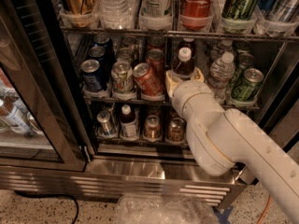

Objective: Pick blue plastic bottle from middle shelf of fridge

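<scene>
Standing by the open fridge (pixel 133 168), noting one arm reaching in from lower right.

- The gripper (pixel 183 78) is at the front edge of the middle shelf (pixel 119 99), in the lane right of centre. The thick wrist covers most of it.
- White-capped bottle (pixel 183 60): rises straight out of the gripper's far side, touching or nearly so. I take it for the blue plastic bottle, though its body reads dark in this light. It is the front bottle in its lane.
- Long axis: vertical, cap up. The gripper sits low on the body, so the bottle lies just beyond and above it, deeper into the shelf.
- The jaws are shut; whether they are clamped on it, I cannot tell.
- Neighbours are tight: a tilted red can (pixel 148 79) just left, a clear water bottle (pixel 219 74) just right.
- Judgement: the coming move depends on that low hold on an upright bottle. Any pull should come straight back along the lane, towards the door opening, keeping the bottle clear of both neighbours.
</scene>
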Available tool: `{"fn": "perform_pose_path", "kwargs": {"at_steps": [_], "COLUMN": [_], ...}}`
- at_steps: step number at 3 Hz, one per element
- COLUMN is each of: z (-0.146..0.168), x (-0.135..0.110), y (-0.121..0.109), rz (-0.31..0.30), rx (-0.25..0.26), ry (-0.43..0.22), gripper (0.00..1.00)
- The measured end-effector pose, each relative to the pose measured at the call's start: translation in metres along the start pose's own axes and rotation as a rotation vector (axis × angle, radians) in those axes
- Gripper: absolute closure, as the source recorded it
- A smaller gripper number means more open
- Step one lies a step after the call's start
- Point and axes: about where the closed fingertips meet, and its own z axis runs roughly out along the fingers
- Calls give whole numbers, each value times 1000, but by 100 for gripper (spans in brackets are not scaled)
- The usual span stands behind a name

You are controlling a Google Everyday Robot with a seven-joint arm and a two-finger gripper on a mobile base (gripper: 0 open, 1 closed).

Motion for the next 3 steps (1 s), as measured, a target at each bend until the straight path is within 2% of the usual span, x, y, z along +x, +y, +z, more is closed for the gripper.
{"fn": "perform_pose_path", "kwargs": {"at_steps": [3], "z": [-14], "x": [-5], "y": [5], "rz": [-25], "rx": [-9], "ry": [-13], "gripper": [100]}}
